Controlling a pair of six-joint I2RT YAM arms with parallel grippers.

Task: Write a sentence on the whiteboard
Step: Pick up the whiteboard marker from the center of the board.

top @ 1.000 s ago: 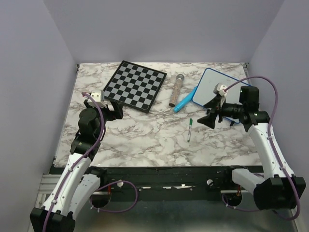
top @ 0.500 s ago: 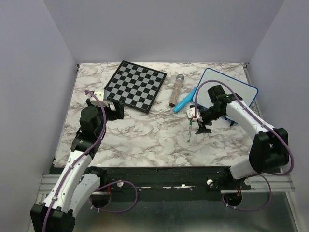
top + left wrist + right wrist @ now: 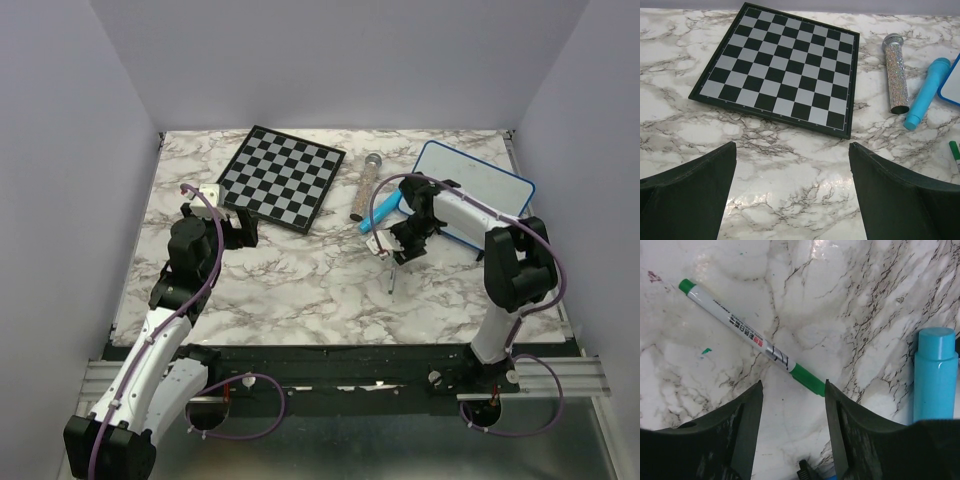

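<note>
Our right pincer [image 3: 791,390], jaws apart, straddles the cap end of the green marker [image 3: 740,330], which lies on the surface [image 3: 300,280] near the whiteboard's [image 3: 480,180] left side, its long axis crossing the gap slantwise.

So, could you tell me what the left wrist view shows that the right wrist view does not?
Only the left wrist: the chessboard, the glittery silver tube and a corner of the whiteboard. Only the right wrist: the green marker at full length, with its printed barrel. Both: the marble table, the blue tube, and the marker, though the left wrist catches just its green end.
</note>
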